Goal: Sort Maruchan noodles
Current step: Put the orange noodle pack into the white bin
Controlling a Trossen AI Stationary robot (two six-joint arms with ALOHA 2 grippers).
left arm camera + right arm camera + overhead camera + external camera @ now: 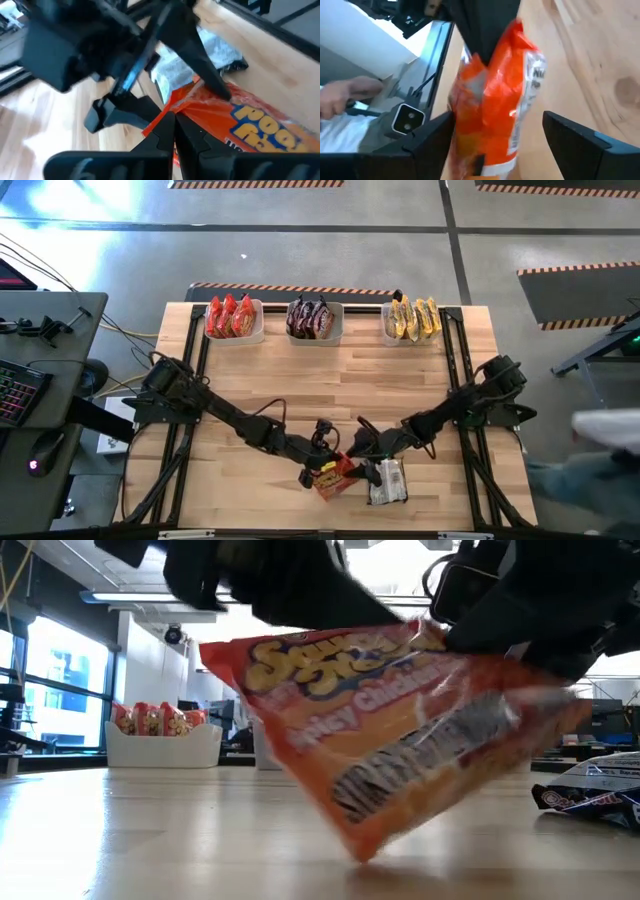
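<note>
Along the far edge of the worktop [300, 380] we see three bins in a row: the left bin [234, 320], the middle bin [314, 321] and the right bin [411, 322], each holding packets. At the near edge, a packet [333, 476] sits tilted in the left tool [322, 467], with another packet [388, 482] lying flat just to its right, beneath the right tool [368, 448].

The left arm reaches from the table's left edge toward the front centre, its left gripper [325, 467] pinched shut with the fingers [172, 135] pressed together on the edge of an orange packet [400, 730]. The right arm stretches in from the right edge to meet it, and the right gripper [497, 132] stands with its jaws spread wide on either side of that packet, one finger [575, 137] clear of it.
</note>
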